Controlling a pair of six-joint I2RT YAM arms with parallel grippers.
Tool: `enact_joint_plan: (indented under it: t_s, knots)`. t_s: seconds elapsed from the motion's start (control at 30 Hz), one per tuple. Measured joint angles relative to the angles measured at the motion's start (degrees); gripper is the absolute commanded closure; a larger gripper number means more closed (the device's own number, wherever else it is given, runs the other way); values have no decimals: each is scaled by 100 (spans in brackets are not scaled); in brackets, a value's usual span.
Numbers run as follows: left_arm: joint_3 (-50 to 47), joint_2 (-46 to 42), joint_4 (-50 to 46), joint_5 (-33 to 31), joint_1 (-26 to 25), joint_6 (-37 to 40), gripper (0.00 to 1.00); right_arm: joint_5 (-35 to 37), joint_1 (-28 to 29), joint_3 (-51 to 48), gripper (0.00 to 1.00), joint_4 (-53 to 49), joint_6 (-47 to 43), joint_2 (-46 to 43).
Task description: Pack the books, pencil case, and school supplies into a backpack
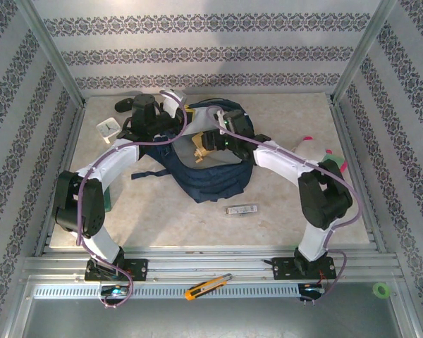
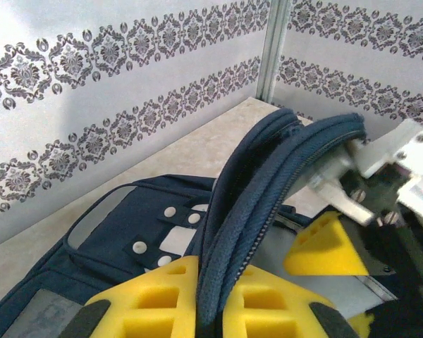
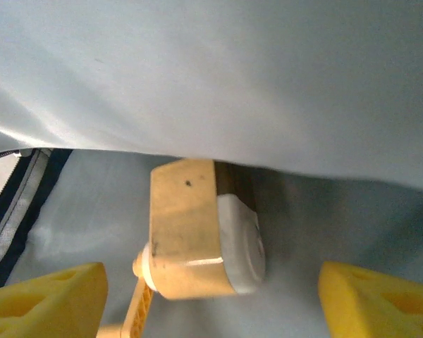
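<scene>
Holding now: your left fingers (image 2: 162, 289) are clamped on the zippered rim of the backpack (image 2: 127, 225), one yellow pad on each side of the blue edge. The rim stands up above the pack's front panel.
Right fingers: your right fingers (image 3: 49, 296) stand wide apart inside the pack, against its pale grey lining, and grip nothing.
Tan blocky item (image 3: 187, 225): it lies on the lining between your two right pads, and neither pad is closed on it. Its white capped end faces right, and a ribbed yellow-orange part sticks out at its near left corner.
Backpack position: seen from above, it sits in the middle of the worktop (image 1: 162, 218), between your two arms.
Silver-white bar (image 1: 242, 210): it lies flat on the bare worktop just near of the backpack, towards the right, well apart from both pairs of fingers.
Far left corner: a white square clock (image 1: 108, 127) and a black mouse (image 1: 123, 105) lie beside your left arm.
Right side: a plush toy (image 1: 317, 149) lies by your right arm's elbow.
Near rail: a box cutter (image 1: 206, 287) lies between the two arm bases.
</scene>
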Motion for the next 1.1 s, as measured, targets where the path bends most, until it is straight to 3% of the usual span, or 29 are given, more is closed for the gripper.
enact_joint_plan:
  t_s: [0.23,0.57,0.87,1.03,1.1]
  knots:
    - [-81,-39,48,39,0,-2,100,-118,17,-859,34,341,1338,-391]
    - [-142,-48,195,116,7,-153,100,256,210,-979,42,1576,2767,428]
    - [-142,-48,280,199,37,-282,100,328,339,-450,56,2271,3027,1237]
    - [-142,-48,293,201,37,-297,100,221,535,-116,55,2581,3027,1569]
    - [-162,-59,297,199,37,-295,100,160,573,-109,47,2634,3027,1580]
